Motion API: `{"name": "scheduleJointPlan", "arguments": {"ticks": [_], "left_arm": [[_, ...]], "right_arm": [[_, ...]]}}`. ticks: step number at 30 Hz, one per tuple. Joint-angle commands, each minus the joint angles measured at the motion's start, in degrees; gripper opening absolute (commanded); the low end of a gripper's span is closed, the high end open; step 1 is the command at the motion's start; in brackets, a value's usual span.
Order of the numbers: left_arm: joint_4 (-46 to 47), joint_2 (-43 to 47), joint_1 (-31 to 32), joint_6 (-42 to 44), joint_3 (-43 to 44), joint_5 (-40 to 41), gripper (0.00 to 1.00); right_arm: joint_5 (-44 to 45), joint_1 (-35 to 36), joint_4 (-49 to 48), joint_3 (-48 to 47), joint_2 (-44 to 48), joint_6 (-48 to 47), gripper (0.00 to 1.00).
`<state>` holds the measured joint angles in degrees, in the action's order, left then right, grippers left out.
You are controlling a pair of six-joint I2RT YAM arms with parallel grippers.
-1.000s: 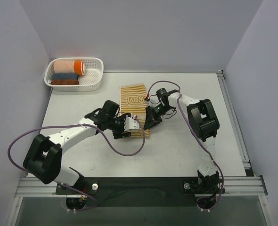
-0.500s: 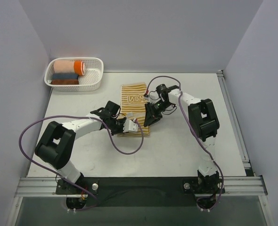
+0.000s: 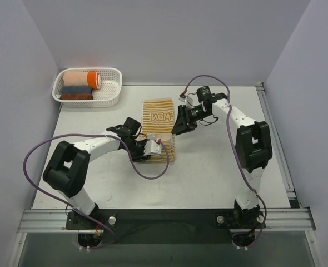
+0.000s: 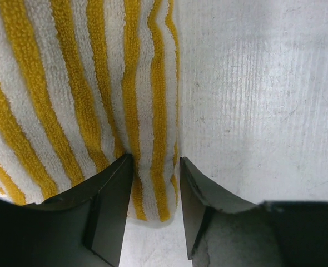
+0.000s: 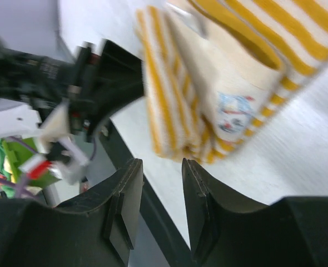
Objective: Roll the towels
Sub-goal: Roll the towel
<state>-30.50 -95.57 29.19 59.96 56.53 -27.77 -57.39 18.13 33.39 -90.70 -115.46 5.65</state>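
Observation:
The striped yellow-and-white towel [image 3: 157, 125] lies mid-table, its white lettering at the far part and its near end folded over into a thick roll. My left gripper [image 3: 145, 150] sits at the roll's near left corner. In the left wrist view [image 4: 155, 161] its jaws close on the towel's folded edge [image 4: 97, 89]. My right gripper [image 3: 178, 127] hovers just off the towel's right edge, open and empty. The right wrist view [image 5: 161, 164] shows the layered roll [image 5: 175, 94] and the cartoon figure [image 5: 237, 114] beyond its jaws.
A white basket [image 3: 113, 89] at the far left corner holds a peach-and-orange roll [image 3: 78, 78], a grey-blue roll [image 3: 75, 89] and a reddish-brown roll [image 3: 75, 97]. Purple cables loop off both arms. Grey walls stand on three sides of the table.
My right gripper has let go of the towel's right edge and drawn back up and to the right. My left gripper stays on the near rolled end.

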Motion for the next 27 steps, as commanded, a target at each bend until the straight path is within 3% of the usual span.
{"name": "scheduleJointPlan", "arguments": {"ticks": [1,7,18,22,27], "left_arm": [[-4.74,-1.37,-0.27,-1.69,1.38,-1.94,0.5],[-4.65,0.56,-0.71,-2.4,1.3,-3.51,0.55],[-3.78,4.77,-2.47,-4.07,0.33,-7.12,0.64],[1.84,9.69,-2.21,-5.47,-3.87,-6.34,0.73],[11.66,14.43,1.04,-5.03,-8.62,0.33,0.76]], "right_arm": [[-6.68,3.66,-8.84,1.04,3.66,13.64,0.34],[-6.78,7.44,-15.89,5.52,3.31,18.17,0.29],[5.86,8.85,-16.42,2.46,-6.96,10.8,0.22],[9.48,9.11,-16.25,0.08,-11.45,8.51,0.2],[13.61,9.73,-15.55,1.04,-12.68,6.22,0.2]]}}
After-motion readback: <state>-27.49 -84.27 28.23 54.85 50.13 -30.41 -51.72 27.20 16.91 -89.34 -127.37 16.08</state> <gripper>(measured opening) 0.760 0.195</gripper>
